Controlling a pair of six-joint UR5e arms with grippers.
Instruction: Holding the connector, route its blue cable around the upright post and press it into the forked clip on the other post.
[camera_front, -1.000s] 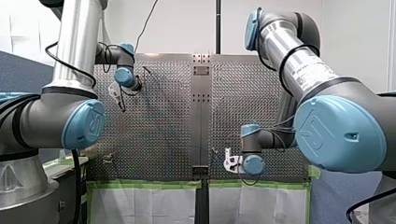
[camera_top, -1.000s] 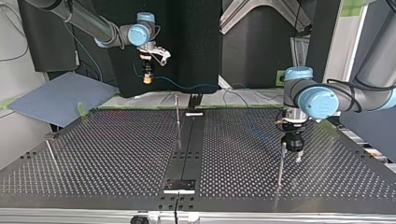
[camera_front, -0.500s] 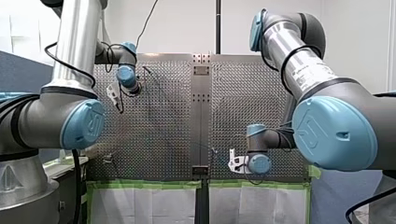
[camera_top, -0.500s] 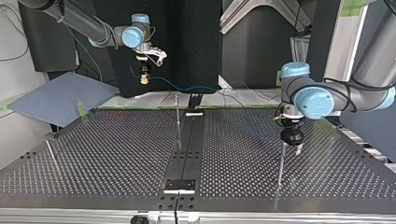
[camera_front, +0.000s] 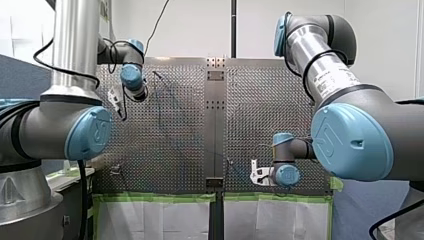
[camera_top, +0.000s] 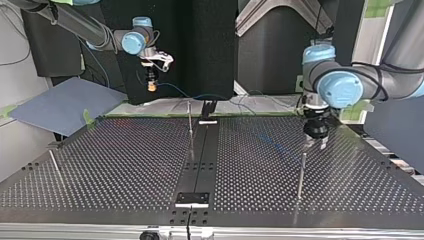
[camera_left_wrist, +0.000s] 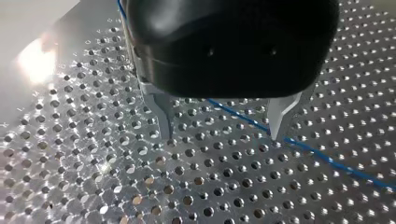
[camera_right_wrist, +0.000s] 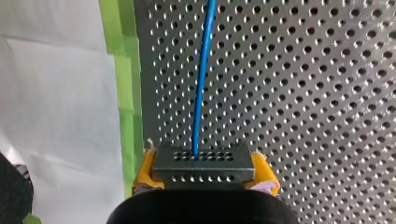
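- holding the connector (camera_right_wrist: 204, 161) is my right gripper (camera_right_wrist: 204, 173), its yellow pads clamped on the two sides of the grey block. in the top view this gripper hangs high over the table's far edge, at that view's left.
- my left gripper (camera_left_wrist: 220, 122) has its metal fingers spread wide and grips nothing. it sits low over the perforated table (camera_left_wrist: 93, 177), and the top view puts it just above the thin post (camera_top: 301, 172) at that view's right.
- the blue cable (camera_right_wrist: 201, 79) leaves the connector's face straight ahead of the right gripper, with its long axis in line with that gripper's reach. it runs over the holes beside the green tape (camera_right_wrist: 126, 70) at the table's edge.
- in the left wrist view the cable crosses slantwise beneath the open fingers and passes close by one tip. whether it touches that tip i cannot tell.
- judged from this, the routing step is in hand: the cable is strung out between the two arms and not yet pressed into any clip.
- which post bears the fork is too fine to make out. the middle post (camera_top: 190, 120) may be the other one.
- the next move likely calls for the right gripper to carry the connector so that the cable bends round the post under light tension. the left gripper would draw away from the post and the cable, and the connector's axis should follow the cable so it does not kink.
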